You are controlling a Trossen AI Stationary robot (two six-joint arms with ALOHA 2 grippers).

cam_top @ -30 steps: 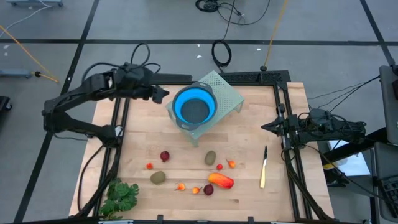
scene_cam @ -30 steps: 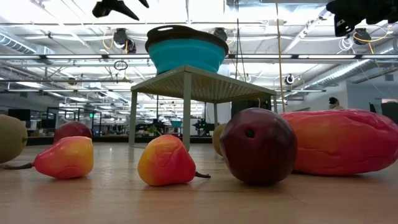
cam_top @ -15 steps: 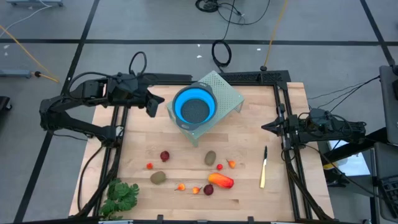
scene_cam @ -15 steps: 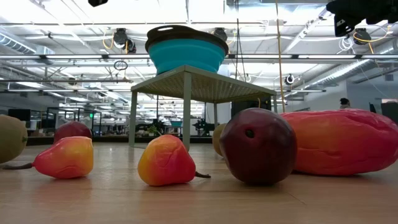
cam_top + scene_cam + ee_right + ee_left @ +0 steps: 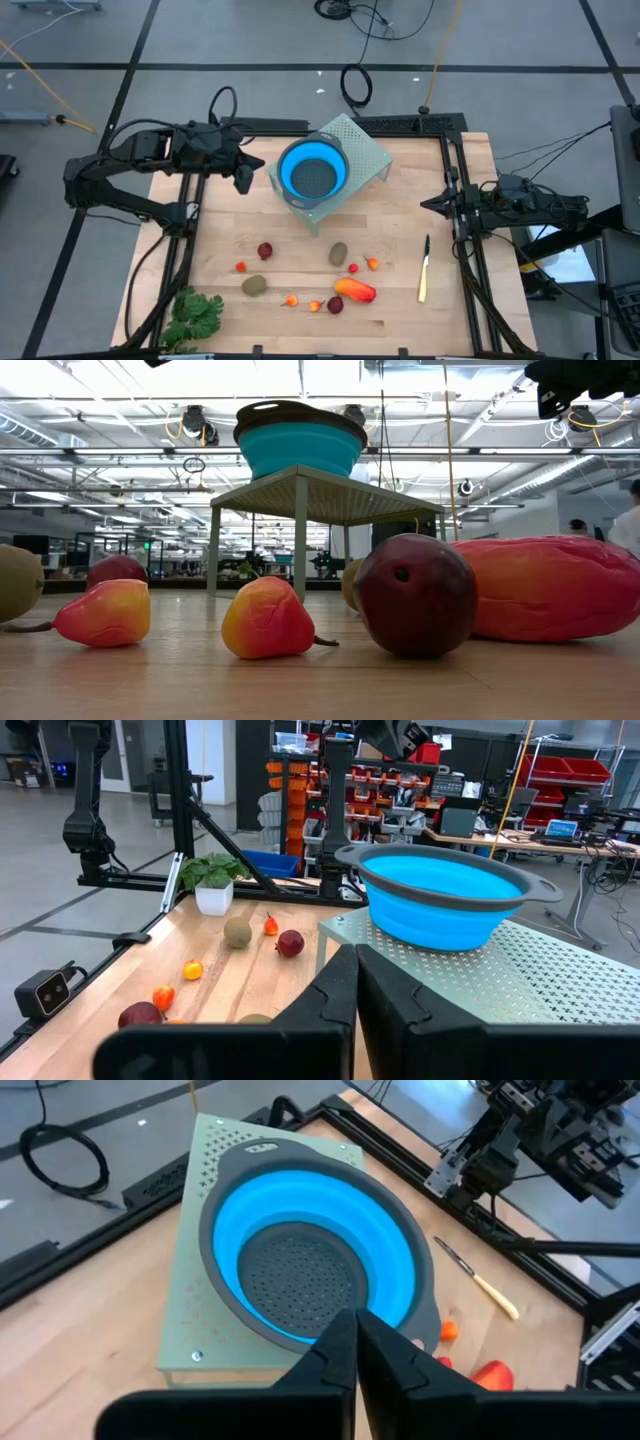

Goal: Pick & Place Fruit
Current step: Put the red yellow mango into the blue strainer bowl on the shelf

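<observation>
The fruit lies on the wooden table's near half. A long orange-red piece (image 5: pixel 355 290) and a dark red ball (image 5: pixel 335 305) rest there. With them are two brown-green ovals (image 5: pixel 338 253) (image 5: pixel 254 285), a second dark red ball (image 5: pixel 265 250) and several tiny orange and red pieces. My left gripper (image 5: pixel 243 172) hangs shut and empty just left of the blue colander (image 5: pixel 313 172), above the table. My right gripper (image 5: pixel 428 203) waits shut at the right edge, empty.
The colander (image 5: pixel 310 1260) sits on a pale green perforated stand (image 5: pixel 362 148) at the table's far middle. A yellow-handled knife (image 5: pixel 424 268) lies near the right edge. A green leafy bunch (image 5: pixel 195 315) sits at the near left corner. Bare wood lies between the stand and the fruit.
My left gripper has drawn away from the colander's rim, toward the table's left and near edges, and has rolled a little. It has nearly left the low view's top. The fruit has kept still.
</observation>
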